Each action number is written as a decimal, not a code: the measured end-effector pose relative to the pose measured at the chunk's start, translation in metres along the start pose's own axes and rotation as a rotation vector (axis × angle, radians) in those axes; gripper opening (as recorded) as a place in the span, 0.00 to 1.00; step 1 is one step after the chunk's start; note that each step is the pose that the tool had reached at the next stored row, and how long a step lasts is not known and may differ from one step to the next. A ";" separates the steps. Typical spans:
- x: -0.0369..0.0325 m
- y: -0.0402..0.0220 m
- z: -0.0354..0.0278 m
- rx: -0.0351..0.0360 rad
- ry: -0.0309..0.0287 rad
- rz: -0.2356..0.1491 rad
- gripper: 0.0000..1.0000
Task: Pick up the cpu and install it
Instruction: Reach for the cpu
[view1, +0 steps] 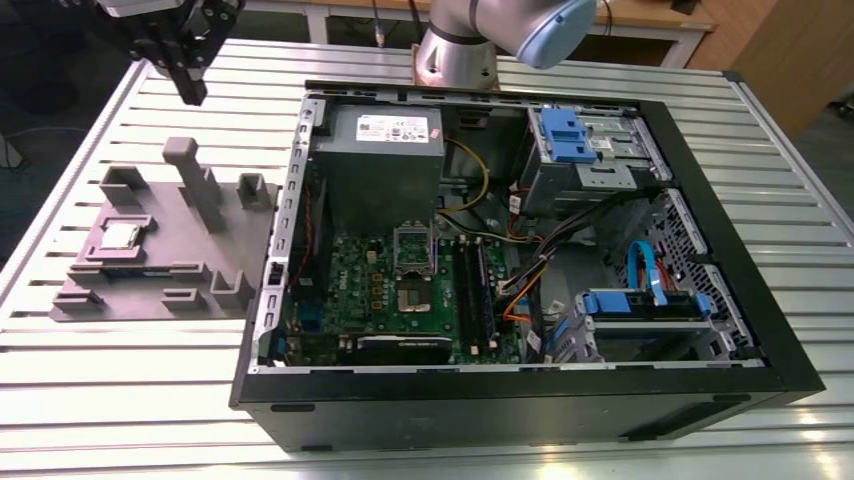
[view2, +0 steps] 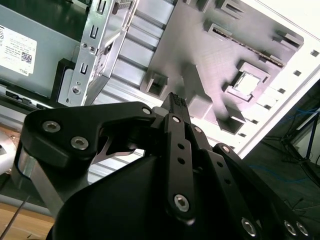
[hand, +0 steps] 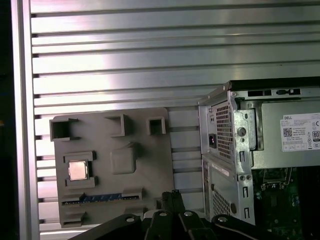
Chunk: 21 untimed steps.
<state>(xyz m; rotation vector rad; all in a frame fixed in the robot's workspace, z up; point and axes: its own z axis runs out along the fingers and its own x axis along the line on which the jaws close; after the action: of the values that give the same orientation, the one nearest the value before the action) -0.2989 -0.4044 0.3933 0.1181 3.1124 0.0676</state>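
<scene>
The cpu (view1: 123, 236) lies flat in a square recess of the grey plastic tray (view1: 160, 285), on the exterior view's left side of the tabletop (view1: 120, 400), well outside the open computer case (view1: 534, 400). From the tool (view1: 196, 95) it lies lower and nearer the camera. The tool hangs above the tray's far edge, well apart from the chip. The chip is square, so it has no long axis to align with. In both wrist views the tool's fingers are drawn narrow, tips together, holding nothing. There is one cpu, one tray, one case, one motherboard (view1: 387, 290) inside it, and one arm to reach.
</scene>
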 end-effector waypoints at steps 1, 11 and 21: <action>0.0016 -0.0001 -0.0001 0.0000 0.0001 0.000 0.11; 0.0179 -0.0014 -0.0005 0.0000 0.0001 0.000 0.11; 0.0258 -0.0020 -0.0007 0.0000 0.0001 0.000 0.11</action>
<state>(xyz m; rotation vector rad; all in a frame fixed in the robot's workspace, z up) -0.3248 -0.4044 0.3933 0.1180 3.1125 0.0676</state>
